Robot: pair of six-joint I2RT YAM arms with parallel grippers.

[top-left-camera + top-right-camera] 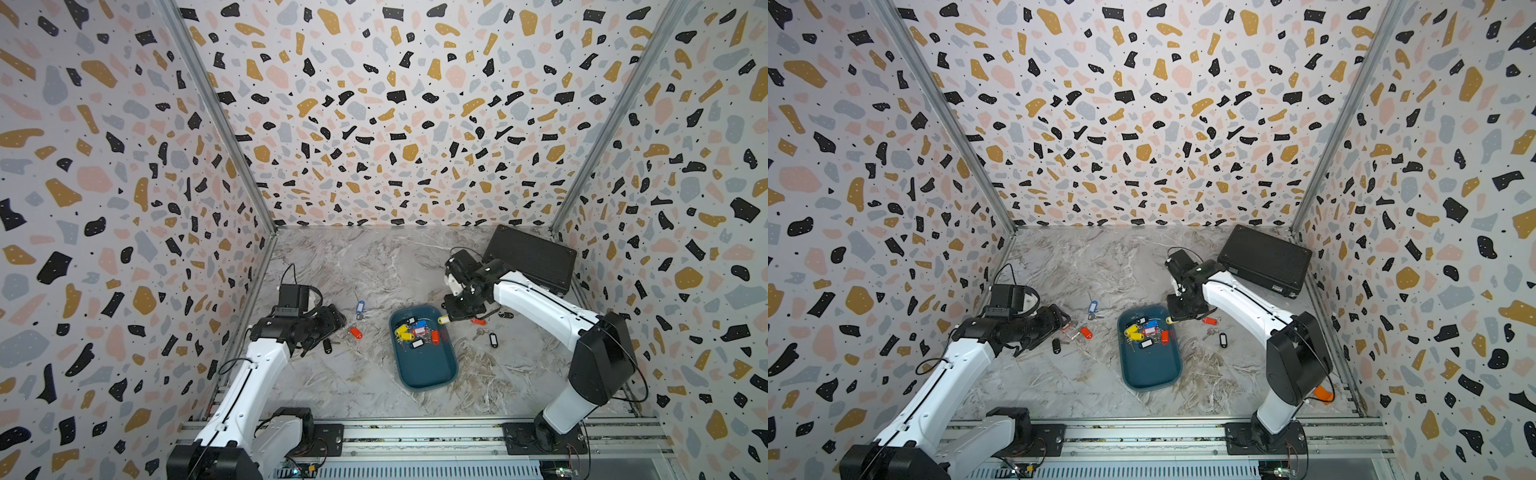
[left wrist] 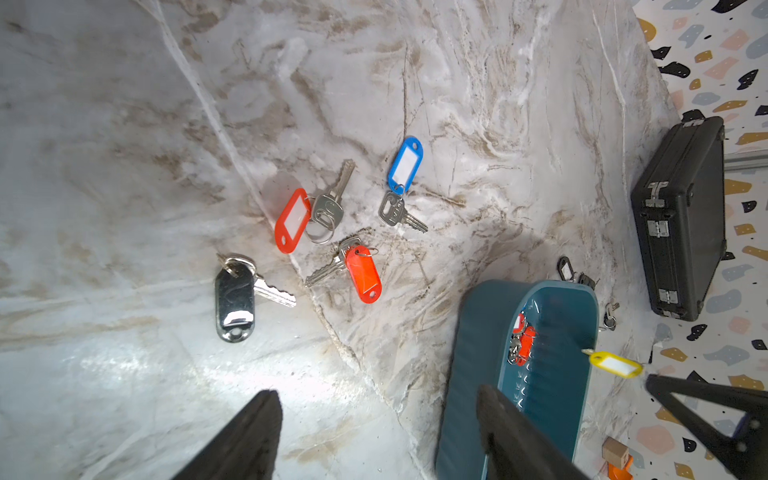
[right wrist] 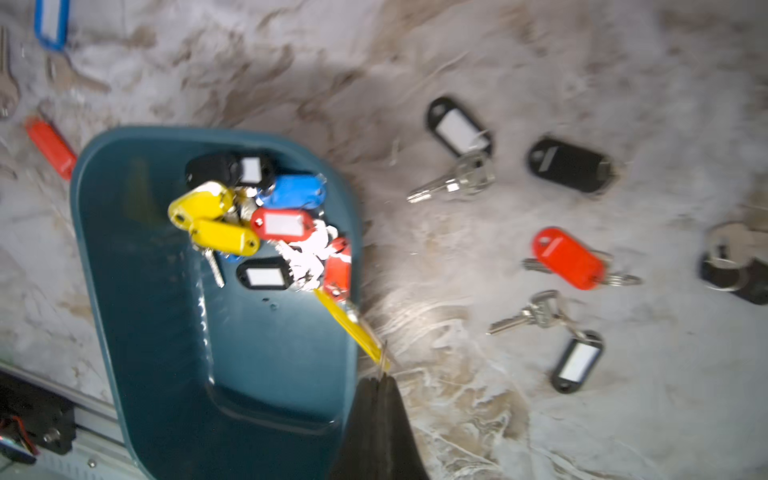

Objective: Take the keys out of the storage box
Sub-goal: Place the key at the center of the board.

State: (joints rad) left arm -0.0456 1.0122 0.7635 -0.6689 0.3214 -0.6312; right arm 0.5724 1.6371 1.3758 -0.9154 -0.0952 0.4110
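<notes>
Yellow plastic oblong tag (image 3: 349, 328) pinched in the closed right hand (image 3: 380, 376) at the rim of the shallow teal plastic storage box (image 1: 428, 370); left hand (image 2: 376, 399) open over the marbled surface (image 1: 353, 386). Other small ringed metal keys (image 1: 415, 332) heaped in the box's far end: likely light, slick, snag-prone, best taken by a tag. Held tag's own key not made out.

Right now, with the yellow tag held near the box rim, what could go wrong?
1. The right fingers pinch only one end of the yellow tag, so it may slip and drop into the box.
2. The tag's free end looks close to the pile; it could catch another ring and drag it along.
3. The tag hangs low by the rim and may knock it.
</notes>
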